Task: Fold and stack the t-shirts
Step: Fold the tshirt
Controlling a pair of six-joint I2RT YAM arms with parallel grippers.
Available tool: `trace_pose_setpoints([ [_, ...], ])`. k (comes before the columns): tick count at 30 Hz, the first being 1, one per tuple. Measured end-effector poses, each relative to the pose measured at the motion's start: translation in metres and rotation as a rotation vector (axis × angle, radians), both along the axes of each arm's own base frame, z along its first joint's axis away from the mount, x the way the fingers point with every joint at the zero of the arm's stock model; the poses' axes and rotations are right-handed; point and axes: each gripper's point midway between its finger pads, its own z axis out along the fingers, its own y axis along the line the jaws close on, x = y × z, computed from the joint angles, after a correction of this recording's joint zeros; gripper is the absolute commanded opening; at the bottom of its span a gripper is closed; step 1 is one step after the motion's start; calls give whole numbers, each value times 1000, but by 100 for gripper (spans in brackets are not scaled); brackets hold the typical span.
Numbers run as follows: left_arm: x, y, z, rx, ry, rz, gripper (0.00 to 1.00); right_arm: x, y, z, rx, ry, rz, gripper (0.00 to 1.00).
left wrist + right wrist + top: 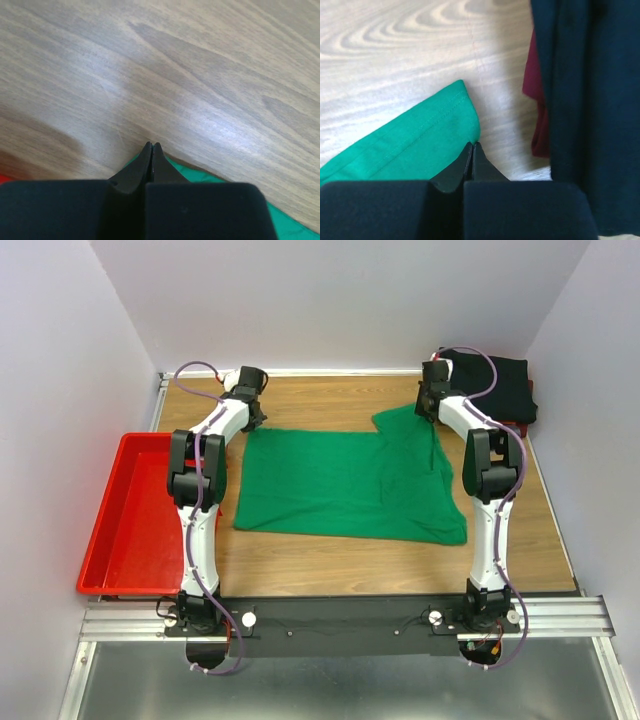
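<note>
**Operator:** As I read the overhead view, the wooden table carries the green t-shirt spread flat in the middle, with its long axis running left to right. The red tray sits at the left edge.

**Spotter:** And the other two shirts?

**Operator:** The black t-shirt lies folded in the far right corner. In my right wrist view the dark red t-shirt peeks out from under its edge.

**Spotter:** Where are the arms?

**Operator:** Both are reached out to the far edge of the green one. The left gripper is over the far left corner, clenched, its tips down on bare wood and green cloth showing just behind and beneath them. The right gripper is at the far right corner, also clenched, and the hem ends right at its tips. I can't tell whether either one has cloth pinched.

**Spotter:** So what does the next move turn on?

**Operator:** I judge it's a fold of the far edge toward me. The cloth lies on the near side of both jaws, so each arm would draw straight back across the short axis. The right arm is nearer the stack, so placing the folded shirt there likely falls to it.
</note>
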Motion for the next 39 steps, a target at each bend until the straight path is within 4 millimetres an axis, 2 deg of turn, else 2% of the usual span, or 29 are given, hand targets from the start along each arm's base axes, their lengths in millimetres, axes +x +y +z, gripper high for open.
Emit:
trace_pose_setpoints([
  [9,15,1,25,-1,-63,-17,0,4,-5,24,-27,-42,-11,0],
  [13,17,1,40,-6,-93,-21,0,2,-6,48,-24,-76,-13,0],
  [19,15,3,66,-21,-137,-23,0,-19,-9,85,-18,-118,-19,0],
  [22,11,5,78,-33,-156,-24,0,-34,-10,97,-6,-129,-28,0],
  [25,5,4,83,-45,-159,-27,0,-54,-12,101,14,-124,-46,0],
  [31,-25,4,70,-66,-104,-30,0,-107,-16,90,72,-80,-105,0],
  [35,-45,4,60,-77,-70,-29,0,-133,-16,88,114,-72,-138,0],
  [39,-66,4,60,-93,-54,-32,0,-163,-14,87,165,-67,-162,1],
])
